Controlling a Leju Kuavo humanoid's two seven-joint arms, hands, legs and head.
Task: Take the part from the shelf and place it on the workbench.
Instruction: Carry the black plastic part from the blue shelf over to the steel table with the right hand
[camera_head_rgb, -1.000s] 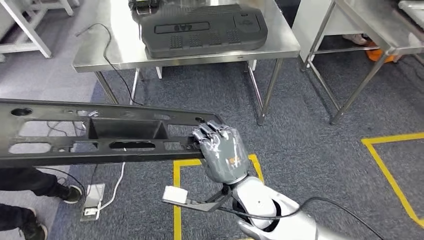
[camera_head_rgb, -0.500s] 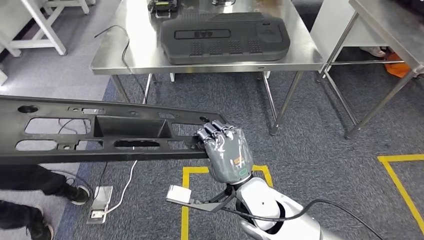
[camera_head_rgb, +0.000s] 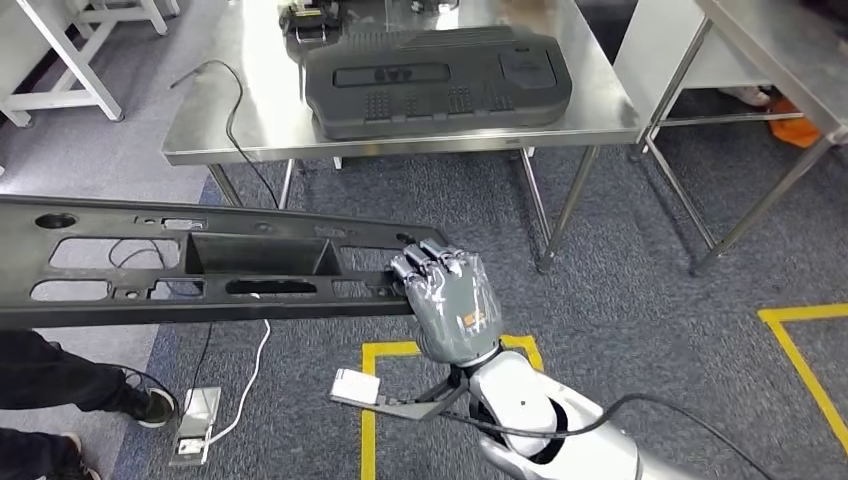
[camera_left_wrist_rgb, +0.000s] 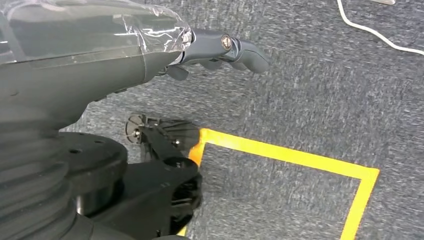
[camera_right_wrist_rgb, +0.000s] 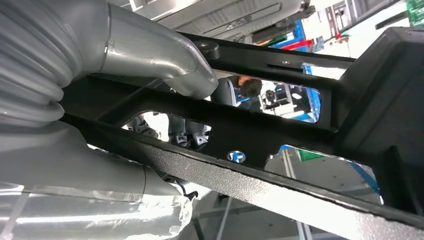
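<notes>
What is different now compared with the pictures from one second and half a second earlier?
Mainly the camera view shifted: the steel workbench with the dark cover on it slid right and then a little back left in the head view, which is the robot's own motion, not the table's. The right hand still grips the end of the long black part in the same way. Nothing was let go.

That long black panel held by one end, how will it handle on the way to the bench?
Probably stiff: the black panel spans out level from the right hand without visible droop. Likely light for its length, given the many cutouts. Gripped at one end only, it may twist or swing; the left hand hangs free.
</notes>
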